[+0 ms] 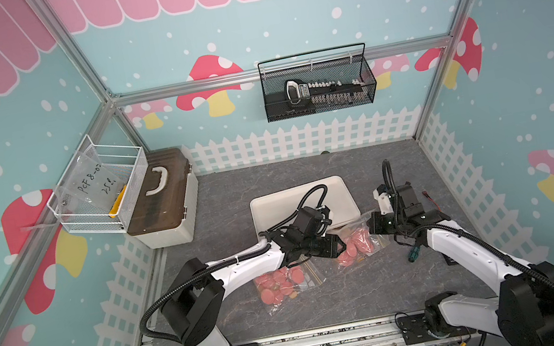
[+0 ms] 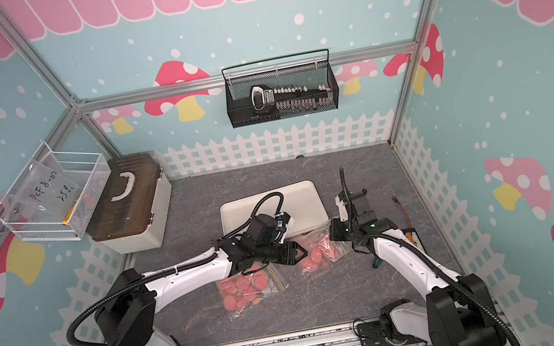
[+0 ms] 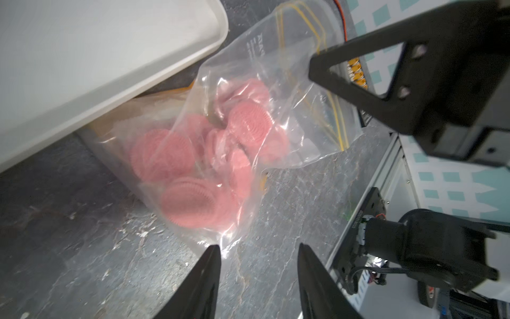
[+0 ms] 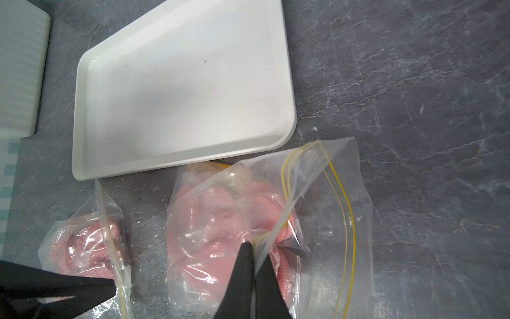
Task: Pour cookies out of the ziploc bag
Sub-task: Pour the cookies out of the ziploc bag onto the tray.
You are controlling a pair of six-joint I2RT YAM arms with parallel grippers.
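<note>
Seeing on my feed: cookies [image 3: 190,204] pink-red, fine ridged pattern; ziploc bag [image 4: 317,176] clear, twin yellow lines along zip; tray [image 4: 179,82] plain white; tabletop [image 4: 414,82] dark grey, pale marble veining; walls [image 1: 281,28] teal, white dots, red mushrooms [image 1: 211,74] with yellow stems, pink scallops up top; I make wall basket [image 1: 320,100] black mesh.

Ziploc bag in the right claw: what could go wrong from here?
1. The right claw pinches only a thin strip at the ziploc bag's yellow zip; loaded with cookies, the film may slip out.
2. The left claw is open beside the bag's bottom corner and could close on nothing.
3. The mouth does not face the white tray; cookies may spill on the table.
</note>
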